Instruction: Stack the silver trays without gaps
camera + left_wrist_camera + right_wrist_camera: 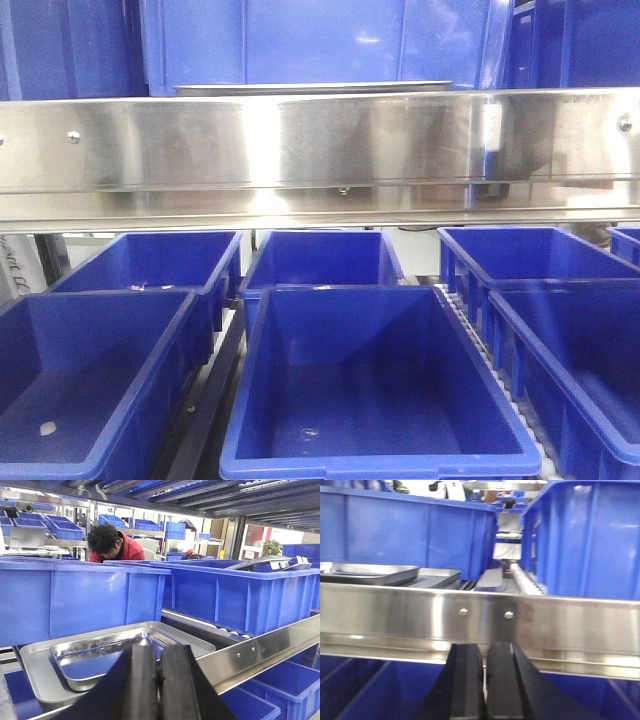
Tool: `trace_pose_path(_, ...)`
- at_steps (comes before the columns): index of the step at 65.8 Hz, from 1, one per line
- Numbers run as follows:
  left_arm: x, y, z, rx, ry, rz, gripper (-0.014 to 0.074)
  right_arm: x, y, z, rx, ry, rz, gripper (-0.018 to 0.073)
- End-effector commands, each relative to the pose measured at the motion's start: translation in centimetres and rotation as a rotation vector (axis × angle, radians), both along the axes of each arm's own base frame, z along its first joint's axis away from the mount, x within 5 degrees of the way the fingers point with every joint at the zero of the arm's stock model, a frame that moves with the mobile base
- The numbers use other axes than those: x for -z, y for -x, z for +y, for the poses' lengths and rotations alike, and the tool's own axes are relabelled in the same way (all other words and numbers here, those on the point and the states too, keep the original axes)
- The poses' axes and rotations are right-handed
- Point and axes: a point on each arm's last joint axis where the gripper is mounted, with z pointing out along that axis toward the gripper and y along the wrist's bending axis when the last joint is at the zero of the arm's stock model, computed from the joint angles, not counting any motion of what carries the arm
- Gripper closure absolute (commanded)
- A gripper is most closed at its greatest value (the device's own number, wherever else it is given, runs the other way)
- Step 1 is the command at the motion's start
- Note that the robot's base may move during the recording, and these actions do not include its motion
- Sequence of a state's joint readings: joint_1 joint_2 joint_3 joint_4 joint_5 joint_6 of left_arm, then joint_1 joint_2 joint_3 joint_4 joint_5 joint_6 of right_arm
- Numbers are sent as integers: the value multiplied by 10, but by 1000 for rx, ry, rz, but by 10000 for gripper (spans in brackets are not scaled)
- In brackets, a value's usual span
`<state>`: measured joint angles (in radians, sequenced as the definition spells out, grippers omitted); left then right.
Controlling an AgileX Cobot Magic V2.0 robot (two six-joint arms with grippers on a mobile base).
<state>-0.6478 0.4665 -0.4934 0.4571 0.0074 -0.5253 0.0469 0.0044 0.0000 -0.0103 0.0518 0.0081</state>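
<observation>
Two silver trays lie on the shelf behind the steel band. In the left wrist view a smaller shiny tray (95, 662) sits inside a larger, duller tray (35, 667), turned slightly askew in it. The right wrist view shows them side-on at the left, the upper tray (375, 573) over the lower tray (440, 576). From the front only a thin tray rim (315, 88) shows above the band. My left gripper (159, 652) is shut and empty, just in front of the trays. My right gripper (484, 650) is shut and empty, below the band.
A long steel band with screw heads (320, 150) fronts the shelf. Blue bins (80, 600) (235, 595) stand behind and right of the trays. Open blue bins (375, 390) fill the lower level. A roller track (525, 580) runs beside the right bin. A person in red (112, 545) stands beyond.
</observation>
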Motion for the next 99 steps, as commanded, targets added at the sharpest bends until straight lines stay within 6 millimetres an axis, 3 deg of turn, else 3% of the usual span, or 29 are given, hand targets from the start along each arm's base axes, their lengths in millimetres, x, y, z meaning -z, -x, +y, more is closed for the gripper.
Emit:
trace_pose_path(1, -3, 2, 0, 14, 11, -24, 604, -1, 0, 0, -3, -7, -11, 578)
trace_pose_path(41, -1, 2, 0, 14, 13, -20, 604, -1, 0, 0, -3, -7, -13, 578)
trace_pose_path(55, 2, 14, 19, -101, -28, -114, 605, -1, 0, 0, -3, -7, -13, 578)
trace_pose_path(64, 26, 16, 33, -251, -85, -131, 605, -1, 0, 0, -3, -7, -13, 578)
trace_pose_path(80, 92, 17, 50, -476, -87, 30, 605, -1, 0, 0, -3, -7, -13, 578)
trace_pose_path(99, 134, 26, 58, -582, -50, 57, 605, -1, 0, 0, -3, -7, -13, 578)
